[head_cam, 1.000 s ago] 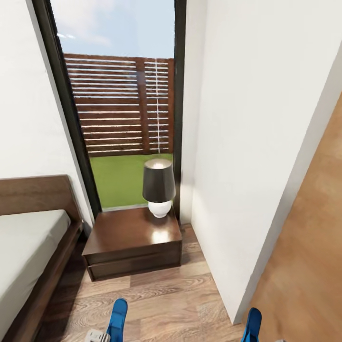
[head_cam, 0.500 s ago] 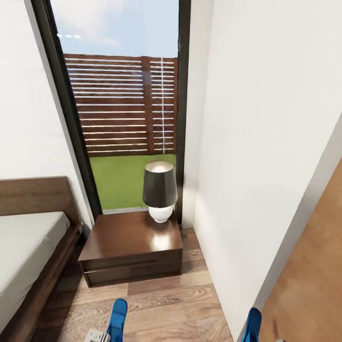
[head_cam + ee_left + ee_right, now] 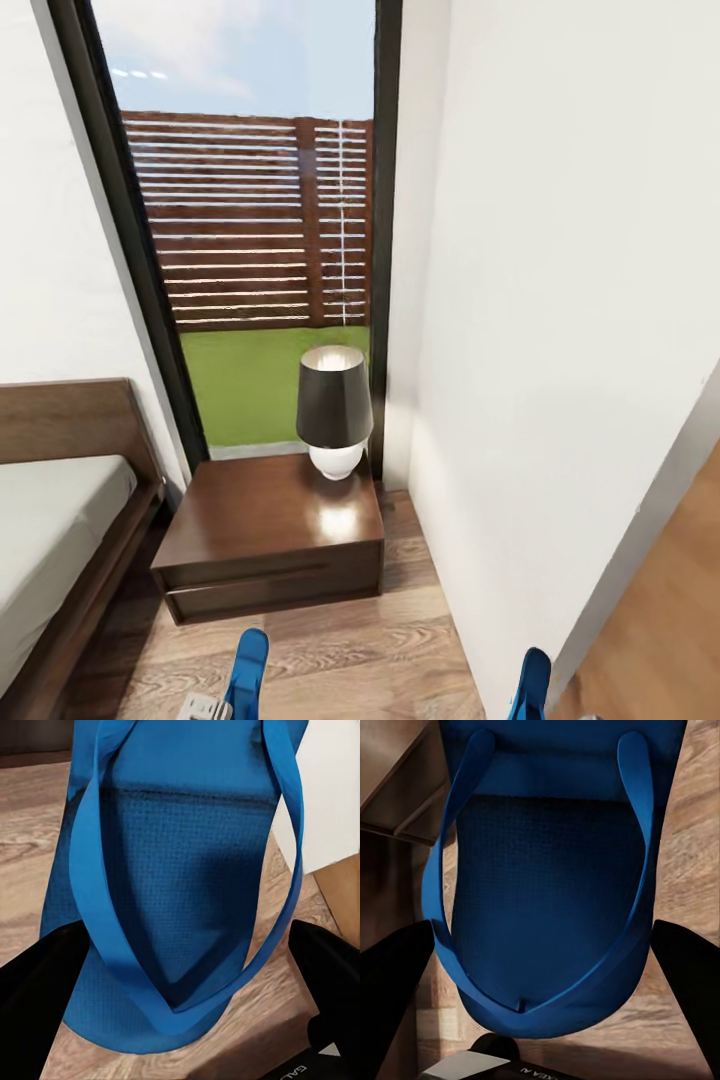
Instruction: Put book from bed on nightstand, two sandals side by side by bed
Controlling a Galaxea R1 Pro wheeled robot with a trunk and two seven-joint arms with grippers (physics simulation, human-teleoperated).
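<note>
Head view: a dark brown nightstand (image 3: 270,540) stands at lower centre on the wood-plank floor (image 3: 380,640), before a tall dark-framed window (image 3: 250,220) showing grass and a slatted fence. A lamp (image 3: 334,410) with a dark shade and white base sits on its rear right corner. The bed (image 3: 60,540), with pale mattress and brown headboard, occupies the lower left, just beside the nightstand. A white wall (image 3: 560,330) fills the right. Two blue sandals show at the bottom edge: the left sandal (image 3: 246,672) and the right sandal (image 3: 531,683). Left wrist view: the left gripper (image 3: 187,979) is clamped on the left sandal, a black finger (image 3: 41,986) on each side. Right wrist view: the right gripper (image 3: 544,979) is likewise clamped on the right sandal.
</note>
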